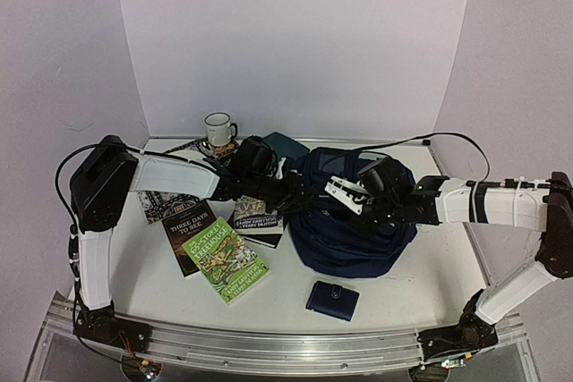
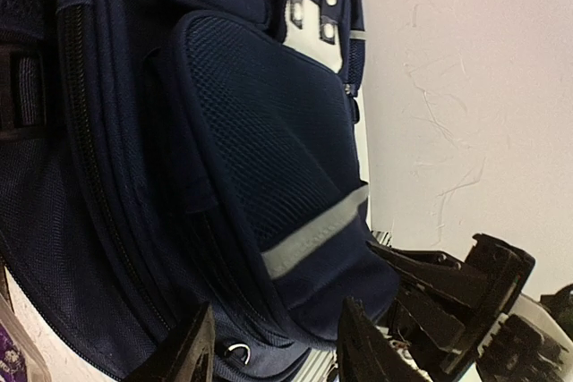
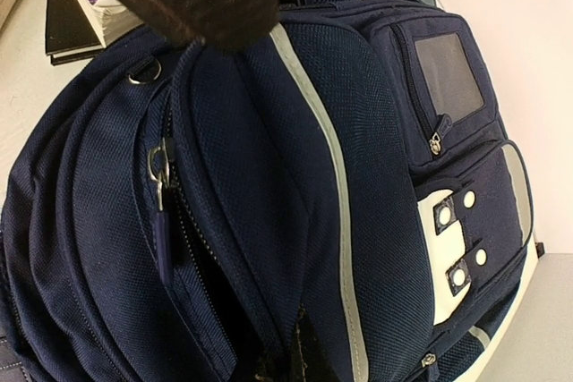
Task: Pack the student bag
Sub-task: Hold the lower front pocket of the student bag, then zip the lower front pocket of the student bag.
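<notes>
Pale lilac walls close in a white counter (image 1: 430, 279). Your bag (image 1: 354, 234) slumps in the middle of the overhead frame, a little right of centre, with both arms reaching over its upper edge from either side.

Your left claw (image 2: 276, 333) reaches in from the left. Its fingers (image 2: 183, 355) stand apart at the bottom of the wrist view, astride the lower corner of a mesh-faced pocket with a grey stripe (image 2: 313, 234). A small metal ring (image 2: 235, 351) shows between them. You cannot tell from these views whether those fingers press on the fabric or only straddle it.

Your right claw (image 1: 338, 192) sits against the bag's top from the right with its jaws together. Its tips are lost in the navy folds at the bottom of its own wrist view, so what they touch, if anything, is unclear. That view shows you a zip slider (image 3: 159, 167) with a navy pull at left centre. A clear window pocket (image 3: 448, 73) sits at upper right, with a white patch with two snaps (image 3: 448, 257) below it.

Left of the bag lie a green book (image 1: 226, 259) overlapping a dark book (image 1: 188, 232), and a small stack of books (image 1: 260, 221) against the bag's left side. A white mug (image 1: 218, 129) stands at the back, upper left of centre. A navy wallet (image 1: 332, 300) lies below the bag, apart from it.
</notes>
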{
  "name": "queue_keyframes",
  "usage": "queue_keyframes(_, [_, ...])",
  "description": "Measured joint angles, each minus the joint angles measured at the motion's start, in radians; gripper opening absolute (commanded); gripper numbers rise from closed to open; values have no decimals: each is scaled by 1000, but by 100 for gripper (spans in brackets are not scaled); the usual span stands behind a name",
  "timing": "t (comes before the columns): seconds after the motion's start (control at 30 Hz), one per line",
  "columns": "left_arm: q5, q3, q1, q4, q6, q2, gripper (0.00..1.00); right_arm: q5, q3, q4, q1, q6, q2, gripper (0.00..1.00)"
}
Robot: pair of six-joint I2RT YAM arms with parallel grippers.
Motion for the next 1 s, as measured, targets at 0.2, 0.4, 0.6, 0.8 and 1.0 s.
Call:
queue_keyframes(0.2, [21,16,-1,1,-12,27,11,-19,0,5,0,12,0,2])
queue_keyframes(0.4, [27,34,-3,0,-36,28,0,-40,0,6,-1,61,0,18])
queue_keyframes(0.6, [2,23,-11,1,-56,23,0,-74,0,14,9,209,-61,44])
queue_keyframes(0.8, [-41,4,-25,1,-97,6,0,-91,-1,15,30,454,-195,43])
queue_keyframes(1.0, [-70,4,-37,1,-136,-1,0,-129,-60,39,48,714,-235,39])
